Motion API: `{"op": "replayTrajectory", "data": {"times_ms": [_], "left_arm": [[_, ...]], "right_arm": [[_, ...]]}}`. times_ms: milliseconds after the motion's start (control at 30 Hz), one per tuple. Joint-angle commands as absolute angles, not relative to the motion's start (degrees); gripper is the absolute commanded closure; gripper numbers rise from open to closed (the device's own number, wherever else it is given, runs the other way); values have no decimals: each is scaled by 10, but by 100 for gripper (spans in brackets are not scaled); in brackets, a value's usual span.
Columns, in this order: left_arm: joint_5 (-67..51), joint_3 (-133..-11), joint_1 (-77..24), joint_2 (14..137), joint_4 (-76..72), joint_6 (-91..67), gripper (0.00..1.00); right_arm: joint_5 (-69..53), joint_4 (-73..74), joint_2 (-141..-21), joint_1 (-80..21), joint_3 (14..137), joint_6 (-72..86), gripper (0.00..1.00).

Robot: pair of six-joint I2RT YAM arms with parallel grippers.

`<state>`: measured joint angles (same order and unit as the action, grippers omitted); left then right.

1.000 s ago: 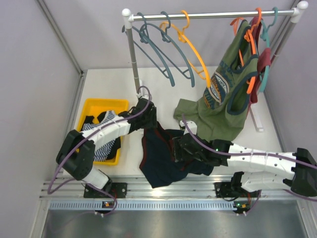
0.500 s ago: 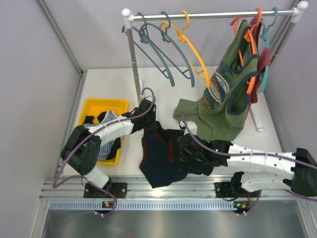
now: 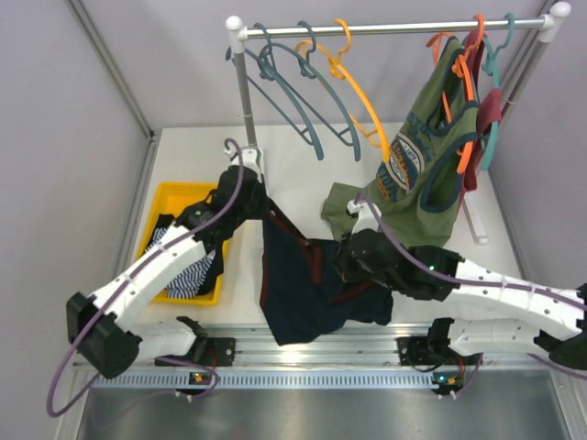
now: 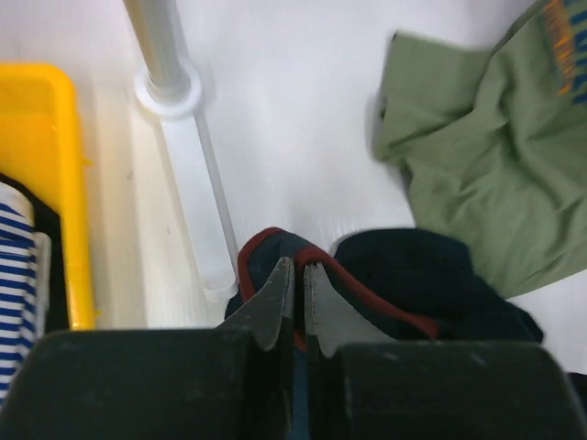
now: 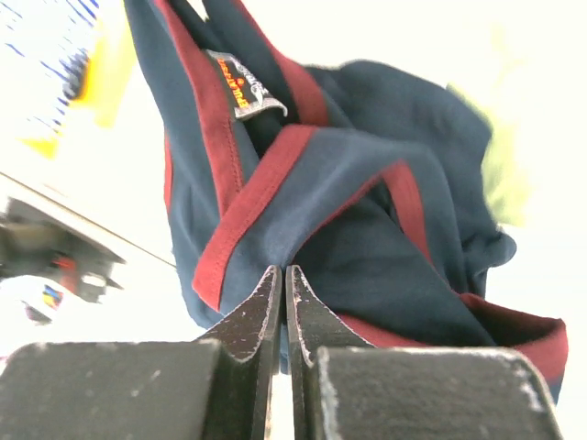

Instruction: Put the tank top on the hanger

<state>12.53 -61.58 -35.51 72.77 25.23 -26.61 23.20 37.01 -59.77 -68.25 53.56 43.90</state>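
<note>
The dark navy tank top [image 3: 303, 293] with maroon trim is partly lifted off the white table, between the two arms. My left gripper [image 3: 267, 213] is shut on a maroon-trimmed strap at its upper left; in the left wrist view the gripper [image 4: 295, 268] pinches the trim of the tank top [image 4: 413, 275]. My right gripper [image 3: 351, 259] is shut on the fabric at its upper right; the right wrist view shows the gripper [image 5: 282, 273] closed on the navy cloth of the tank top [image 5: 367, 229]. The yellow-orange hanger [image 3: 353, 87] hangs bare on the rail, behind both grippers.
Blue-grey hangers [image 3: 293, 82] hang left of the yellow one. An olive-green top [image 3: 413, 174] on a red-orange hanger drapes onto the table at right. A yellow bin [image 3: 183, 194] with a striped garment [image 3: 183, 275] sits at left. The rack pole [image 3: 246, 101] stands just behind my left gripper.
Both grippers have shut on the tank top. The left arm has risen and pulled back to the left with the strap; the right gripper has lifted its part, stretching the top.
</note>
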Motion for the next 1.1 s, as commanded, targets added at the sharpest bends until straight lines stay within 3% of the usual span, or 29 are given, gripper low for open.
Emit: {"op": "replayTrajectory", "data": {"times_ms": [0,267,500,700,833,1067], "left_arm": [[182,-688,-353,656,311,-244,100],[214,-871,-352,614,400,-209,100],[191,-1109,-353,673,438,-190,100],[159,-1208,-353,713,457,-191,100],[149,-1138,-353,684,453,-205,100],[98,-781,-360,576,379,-298,100]], "right_arm": [[277,413,-570,-687,643,405,100],[314,461,-612,-687,863,304,100],[366,497,-689,-682,1123,200,100],[390,522,-717,-671,1233,157,100],[388,521,-669,-665,1145,191,100],[339,461,-491,-635,750,342,100]]}}
